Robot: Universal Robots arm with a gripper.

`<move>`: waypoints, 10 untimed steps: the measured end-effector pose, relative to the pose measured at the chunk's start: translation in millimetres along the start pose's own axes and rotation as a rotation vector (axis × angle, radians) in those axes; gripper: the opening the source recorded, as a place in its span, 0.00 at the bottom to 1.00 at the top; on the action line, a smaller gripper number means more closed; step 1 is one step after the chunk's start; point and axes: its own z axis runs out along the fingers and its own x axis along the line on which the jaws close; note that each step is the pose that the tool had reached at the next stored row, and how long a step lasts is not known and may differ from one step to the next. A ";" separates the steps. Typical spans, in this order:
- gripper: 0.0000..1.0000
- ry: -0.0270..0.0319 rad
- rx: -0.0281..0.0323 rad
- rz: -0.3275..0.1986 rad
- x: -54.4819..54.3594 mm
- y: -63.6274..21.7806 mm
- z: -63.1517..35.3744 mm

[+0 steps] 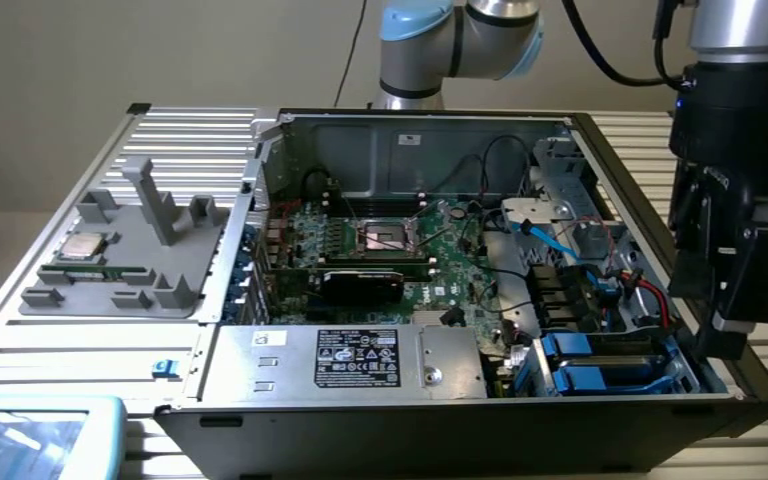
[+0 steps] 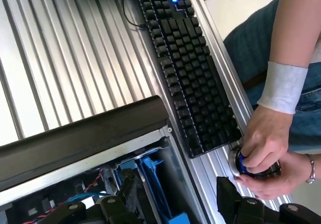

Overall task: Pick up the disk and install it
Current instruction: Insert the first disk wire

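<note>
Blue-railed disk (image 1: 611, 365), lying in drive bay (image 1: 540, 362)

Black gripper (image 1: 724, 330), black computer case (image 1: 464, 440), green motherboard (image 1: 458, 255), blue drive carriers (image 1: 584, 360), grey power supply (image 1: 257, 365) with black label (image 1: 357, 368), grey tray (image 1: 131, 270), black keyboard (image 2: 190, 83), blue key light (image 2: 174, 1), silver ribbed table (image 2: 65, 58), white wristband (image 2: 282, 87).

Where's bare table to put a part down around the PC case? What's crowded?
Free: slatted table between the grey fixture tray and the blue-framed panel; more slats between the keyboard and the case's black rim. Crowded: inside the case, cables around the blue drive bay; a person's hands at the keyboard's end.
</note>
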 end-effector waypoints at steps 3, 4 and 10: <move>0.74 0.0118 -0.0146 -0.045 -0.3 -1.0 0.0; 0.71 0.0141 -0.0176 -0.054 -0.7 -2.1 -0.2; 0.58 0.0231 -0.0288 -0.089 -4.5 -11.5 -0.8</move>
